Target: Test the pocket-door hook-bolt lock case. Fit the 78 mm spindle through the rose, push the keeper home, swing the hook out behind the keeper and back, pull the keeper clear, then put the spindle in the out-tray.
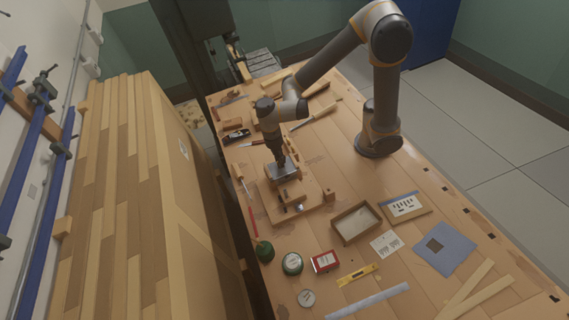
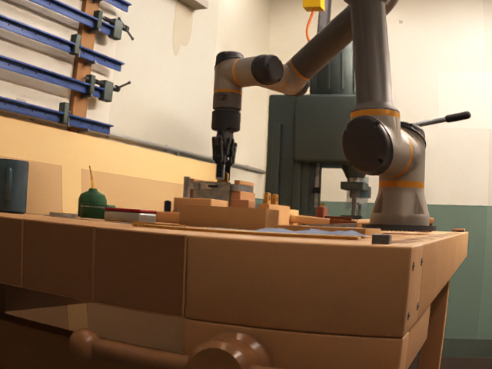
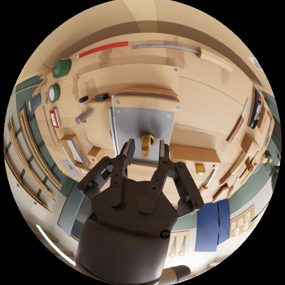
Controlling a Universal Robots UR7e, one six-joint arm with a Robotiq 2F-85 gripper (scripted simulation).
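A brass spindle point(image 3: 147, 145) stands upright in the grey lock case point(image 3: 143, 130), in the rose on its top face. The lock case point(image 1: 282, 172) sits on a wooden jig board point(image 1: 292, 197) in the middle of the bench. A wooden keeper block point(image 1: 292, 195) lies on the board just in front of the case. The out-tray point(image 1: 355, 221) is a shallow wooden box to the right of the board. My gripper point(image 3: 146, 151) points straight down over the case, with the spindle between its fingers. The gripper point(image 2: 223, 170) is open and holds nothing.
A green oil can point(image 1: 264, 250), a round tin point(image 1: 293, 263) and a red box point(image 1: 324, 260) lie near the bench's front. A chisel point(image 1: 314, 116), blocks and hand tools lie behind the jig. A tall stack of boards point(image 1: 131, 199) stands left of the bench.
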